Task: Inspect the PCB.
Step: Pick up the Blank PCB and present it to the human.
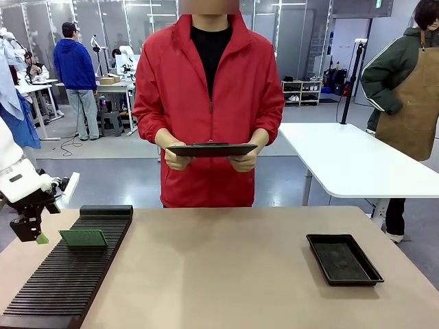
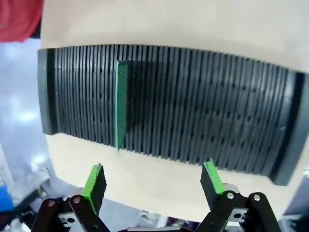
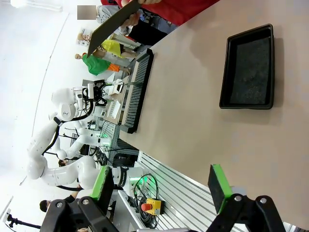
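Front view, far left: the left jaws hang over the table near its left edge, close beside the slotted rack [image 1: 65, 277] and clear of it. In the left wrist view they are spread wide, green pads [image 2: 94, 181] apart with nothing between them.

Just right of them the PCB [image 1: 83, 238] stands on edge in one of the rack's slots, near the far end, its green face towards the camera. The left wrist view shows it edge-on as a thin green line [image 2: 120, 104] across the grooves, apart from the pads.

It looks thin, light and stiff, so weight should be no trouble. The risk is rather a slick face, parts on its surface, and jamming in the slot if pulled askew. My judgement is that the free edge standing proud of the rack is the place to pinch, gently, with a straight lift out along the slot.

Across the table, a person holds a clipboard [image 1: 211, 149] in both hands.

Further right a black tray [image 1: 343, 259] lies flat on the table, well apart from the rack. The right wrist view shows the right jaws parted and empty, high above the tray's [image 3: 248, 67] side of the table.
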